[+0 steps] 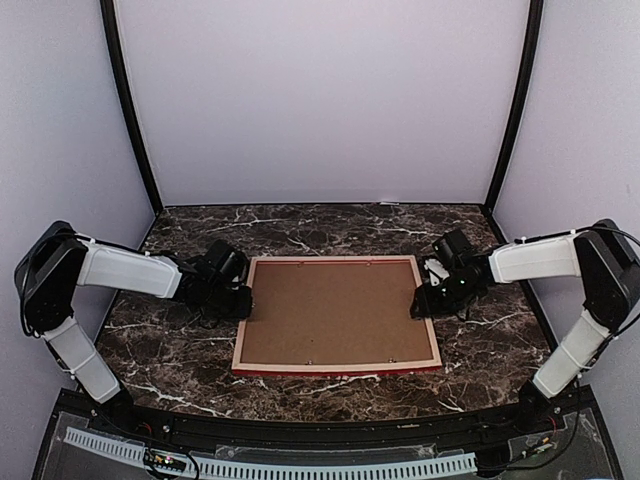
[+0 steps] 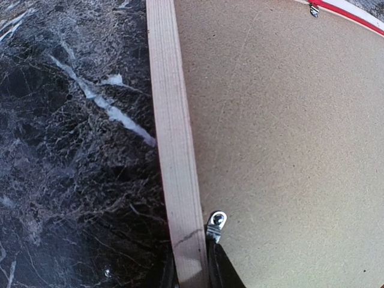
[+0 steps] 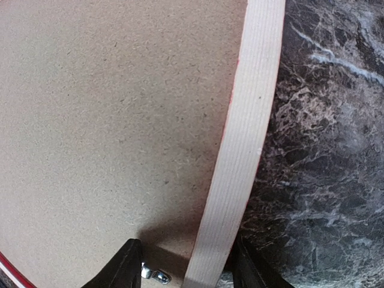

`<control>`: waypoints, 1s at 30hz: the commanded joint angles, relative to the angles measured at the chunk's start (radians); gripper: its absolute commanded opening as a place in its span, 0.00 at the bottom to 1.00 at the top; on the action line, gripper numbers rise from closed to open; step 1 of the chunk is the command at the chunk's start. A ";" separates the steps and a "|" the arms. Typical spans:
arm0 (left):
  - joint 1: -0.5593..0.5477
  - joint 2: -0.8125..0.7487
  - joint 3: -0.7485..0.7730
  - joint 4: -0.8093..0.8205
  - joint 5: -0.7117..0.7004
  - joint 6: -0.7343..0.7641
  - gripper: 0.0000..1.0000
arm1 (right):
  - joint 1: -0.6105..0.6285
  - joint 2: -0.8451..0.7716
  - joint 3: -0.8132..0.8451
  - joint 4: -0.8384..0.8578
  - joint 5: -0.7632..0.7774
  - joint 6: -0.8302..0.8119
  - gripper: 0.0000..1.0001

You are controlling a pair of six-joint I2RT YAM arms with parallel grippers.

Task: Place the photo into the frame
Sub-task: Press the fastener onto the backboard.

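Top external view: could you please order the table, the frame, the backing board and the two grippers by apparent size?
1. table
2. frame
3. backing board, slightly smaller, lying inside the frame
4. left gripper and right gripper: they look alike, so I would not rank them.

Left gripper [image 1: 246, 305] and right gripper [image 1: 418, 305] flank the frame [image 1: 340, 366] (back up)

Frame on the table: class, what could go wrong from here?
The left gripper pinches one rail of the frame while the right gripper straddles the other loosely; a lift now might tilt it.
The right gripper's inner finger sits beside a metal clip and could snag it when closing.
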 commanded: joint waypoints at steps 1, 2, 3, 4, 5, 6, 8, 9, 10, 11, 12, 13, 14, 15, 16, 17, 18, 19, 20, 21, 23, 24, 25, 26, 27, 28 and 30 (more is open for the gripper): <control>-0.018 0.030 -0.014 -0.091 0.045 0.043 0.13 | 0.008 -0.015 -0.022 -0.059 -0.008 -0.013 0.53; -0.018 0.031 -0.015 -0.092 0.044 0.042 0.13 | 0.008 -0.012 -0.024 -0.063 -0.008 -0.015 0.54; -0.018 0.030 -0.015 -0.092 0.044 0.042 0.13 | 0.008 -0.012 -0.027 -0.066 -0.009 -0.017 0.55; -0.017 0.030 -0.015 -0.092 0.044 0.043 0.13 | 0.008 -0.011 -0.029 -0.070 -0.007 -0.019 0.56; -0.017 0.030 -0.015 -0.093 0.044 0.042 0.13 | 0.008 -0.011 -0.030 -0.077 -0.002 -0.021 0.56; -0.018 0.030 -0.015 -0.093 0.044 0.041 0.13 | 0.008 -0.011 -0.031 -0.083 0.004 -0.023 0.57; -0.018 0.029 -0.015 -0.094 0.044 0.041 0.13 | 0.008 -0.009 -0.029 -0.096 0.009 -0.026 0.59; -0.018 0.029 -0.014 -0.096 0.044 0.041 0.13 | 0.007 -0.008 -0.026 -0.100 0.010 -0.025 0.59; -0.017 0.027 -0.014 -0.097 0.042 0.041 0.13 | 0.008 -0.005 -0.023 -0.109 0.014 -0.024 0.60; -0.018 0.026 -0.014 -0.098 0.041 0.041 0.13 | 0.008 -0.001 -0.018 -0.121 0.021 -0.022 0.60; -0.017 0.023 -0.014 -0.100 0.040 0.041 0.13 | 0.008 0.004 -0.014 -0.129 0.029 -0.020 0.61; -0.017 0.022 -0.014 -0.100 0.039 0.041 0.13 | 0.008 0.009 -0.010 -0.138 0.035 -0.020 0.61; -0.017 0.020 -0.014 -0.101 0.038 0.041 0.13 | 0.007 0.013 -0.007 -0.143 0.038 -0.018 0.61; -0.017 0.019 -0.013 -0.102 0.037 0.041 0.13 | 0.008 0.019 -0.004 -0.147 0.040 -0.018 0.61; -0.017 0.018 -0.013 -0.105 0.037 0.042 0.13 | 0.008 0.024 -0.002 -0.153 0.042 -0.015 0.61; -0.018 0.017 -0.012 -0.105 0.035 0.042 0.13 | 0.008 0.027 0.000 -0.161 0.048 -0.014 0.61; -0.018 0.017 -0.011 -0.106 0.035 0.042 0.13 | 0.007 0.029 0.001 -0.168 0.054 -0.012 0.61; -0.018 0.017 -0.011 -0.108 0.034 0.042 0.13 | 0.007 0.030 0.003 -0.174 0.062 -0.009 0.62; -0.017 0.017 -0.010 -0.110 0.033 0.043 0.13 | 0.005 0.030 0.003 -0.179 0.069 -0.006 0.63; -0.018 0.017 -0.009 -0.111 0.032 0.043 0.13 | 0.005 0.030 0.002 -0.185 0.073 -0.004 0.63; -0.018 0.018 -0.007 -0.113 0.030 0.044 0.13 | 0.005 0.028 0.004 -0.193 0.077 -0.001 0.64; -0.018 0.018 -0.007 -0.115 0.029 0.044 0.13 | 0.004 0.026 0.005 -0.195 0.077 0.000 0.65; -0.018 0.017 -0.005 -0.114 0.029 0.044 0.13 | 0.004 0.026 0.005 -0.199 0.079 0.000 0.65; -0.017 0.017 -0.004 -0.115 0.028 0.045 0.13 | 0.004 0.026 0.006 -0.203 0.079 0.000 0.66; -0.017 0.017 -0.003 -0.116 0.028 0.045 0.13 | 0.003 0.023 0.006 -0.206 0.078 0.001 0.66; -0.017 0.017 -0.002 -0.117 0.026 0.044 0.13 | 0.003 0.021 0.005 -0.209 0.077 0.000 0.67; -0.018 0.017 0.000 -0.117 0.026 0.044 0.13 | 0.004 0.019 0.005 -0.216 0.075 0.000 0.68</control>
